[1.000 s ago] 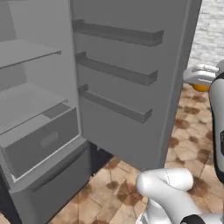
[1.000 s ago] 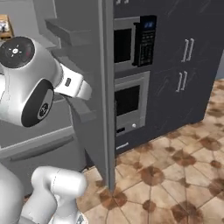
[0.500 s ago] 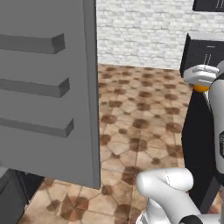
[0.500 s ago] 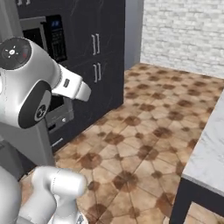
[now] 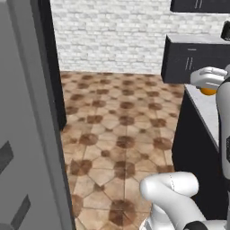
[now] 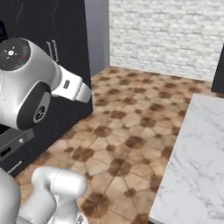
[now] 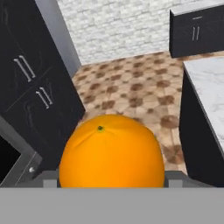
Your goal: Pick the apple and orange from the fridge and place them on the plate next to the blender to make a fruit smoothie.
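Marble counter [image 6: 197, 166] right | brown tile floor [image 5: 121, 134] | brick wall [image 5: 112, 36] | jaws pinching orange [image 7: 111, 151]

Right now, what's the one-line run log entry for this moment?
phase: carrying | claw: shut on orange | ahead: marble counter, tiled floor | plate: unseen

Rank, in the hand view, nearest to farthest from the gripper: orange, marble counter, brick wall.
1. Orange, between the fingers of the gripper.
2. Marble counter, to the right.
3. Brick wall, at the far end, top.
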{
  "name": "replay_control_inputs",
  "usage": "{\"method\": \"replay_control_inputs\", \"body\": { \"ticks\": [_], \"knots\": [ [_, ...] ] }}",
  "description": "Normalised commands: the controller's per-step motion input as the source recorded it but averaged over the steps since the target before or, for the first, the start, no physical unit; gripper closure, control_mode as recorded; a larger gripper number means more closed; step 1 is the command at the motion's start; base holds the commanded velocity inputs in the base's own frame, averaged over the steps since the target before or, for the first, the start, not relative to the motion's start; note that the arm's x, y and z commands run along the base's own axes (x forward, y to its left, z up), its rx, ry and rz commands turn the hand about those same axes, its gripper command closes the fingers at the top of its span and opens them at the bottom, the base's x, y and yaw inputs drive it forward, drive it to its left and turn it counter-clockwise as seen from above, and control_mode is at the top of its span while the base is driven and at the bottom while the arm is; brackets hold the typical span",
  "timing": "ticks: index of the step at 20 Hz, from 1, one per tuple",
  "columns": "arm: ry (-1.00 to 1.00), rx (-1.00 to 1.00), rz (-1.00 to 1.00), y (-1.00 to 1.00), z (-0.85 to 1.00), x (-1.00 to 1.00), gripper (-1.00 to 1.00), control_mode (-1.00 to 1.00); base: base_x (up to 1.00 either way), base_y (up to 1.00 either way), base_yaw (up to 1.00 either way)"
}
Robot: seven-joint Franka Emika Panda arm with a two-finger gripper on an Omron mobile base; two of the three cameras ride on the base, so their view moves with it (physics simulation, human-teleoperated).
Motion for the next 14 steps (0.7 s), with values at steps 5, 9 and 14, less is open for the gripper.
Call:
{"method": "replay_control_inputs", "body": {
  "ticks": [5, 9, 14],
  "knots": [
    [0.0, 0.0, 0.0, 0.0, 0.0, 0.0, 1.0, 1.0, 1.0, -0.54, -0.21],
    [0.0, 0.0, 0.0, 0.0, 0.0, 0.0, 1.0, 1.0, 1.0, -0.38, -0.2],
    [0.0, 0.0, 0.0, 0.0, 0.0, 0.0, 1.0, 1.0, 1.0, -0.3, -0.19]
  ]
}}
